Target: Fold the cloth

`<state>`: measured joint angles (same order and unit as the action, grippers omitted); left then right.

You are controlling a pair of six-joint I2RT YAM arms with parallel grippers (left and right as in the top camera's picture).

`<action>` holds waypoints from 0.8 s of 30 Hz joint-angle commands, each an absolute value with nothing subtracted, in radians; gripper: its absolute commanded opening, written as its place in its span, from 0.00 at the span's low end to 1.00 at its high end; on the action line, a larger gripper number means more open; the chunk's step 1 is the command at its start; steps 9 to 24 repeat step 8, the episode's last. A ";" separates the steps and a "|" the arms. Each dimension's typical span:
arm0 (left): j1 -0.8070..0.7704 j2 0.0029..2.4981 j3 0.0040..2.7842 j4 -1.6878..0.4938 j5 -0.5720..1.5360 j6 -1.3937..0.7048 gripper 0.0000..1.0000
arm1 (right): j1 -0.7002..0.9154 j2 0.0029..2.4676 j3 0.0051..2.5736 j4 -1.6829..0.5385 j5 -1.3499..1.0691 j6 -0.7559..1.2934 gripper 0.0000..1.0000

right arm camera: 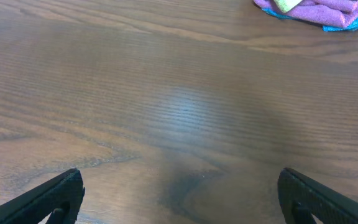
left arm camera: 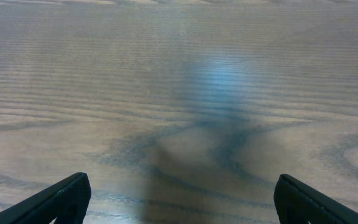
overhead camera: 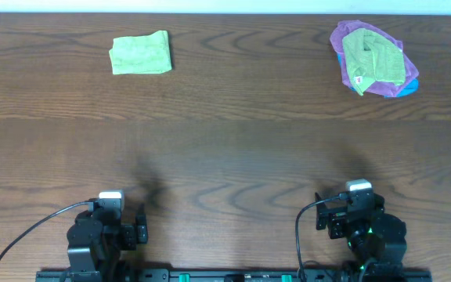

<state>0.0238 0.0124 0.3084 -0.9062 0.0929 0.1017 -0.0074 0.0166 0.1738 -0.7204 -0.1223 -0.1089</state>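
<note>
On the far right of the table [overhead camera: 233, 149], well apart from both arms, lies a pile of cloths [overhead camera: 373, 61]. It is a crumpled green cloth [overhead camera: 374, 53] on top of a purple cloth [overhead camera: 341, 36], with the edge of a blue cloth [overhead camera: 411, 84] showing beneath. At the far left lies a folded green cloth [overhead camera: 140, 54], a neat square, so I judge the crumpled one is the one to fold. It should be light, soft and limp. It will sag when lifted, so it is best taken by a corner or an edge, pinching only the top layer. The left gripper [left arm camera: 182, 186] has its fingers [left arm camera: 64, 198] wide apart, holding nothing, with bare wood between them. The right gripper [right arm camera: 179, 183] is the same: its fingers [right arm camera: 51, 199] are spread wide and touch nothing, and the pile is far ahead.
</note>
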 commanded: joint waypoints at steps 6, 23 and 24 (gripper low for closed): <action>0.019 0.004 0.269 -0.926 0.068 0.108 0.96 | -0.013 0.006 0.163 -0.728 -0.119 -0.091 0.99; 0.019 0.004 0.269 -0.926 0.068 0.108 0.96 | -0.013 0.006 0.163 -0.728 -0.119 -0.091 0.99; 0.019 0.004 0.269 -0.926 0.068 0.108 0.96 | -0.013 0.006 0.163 -0.728 -0.119 -0.091 0.99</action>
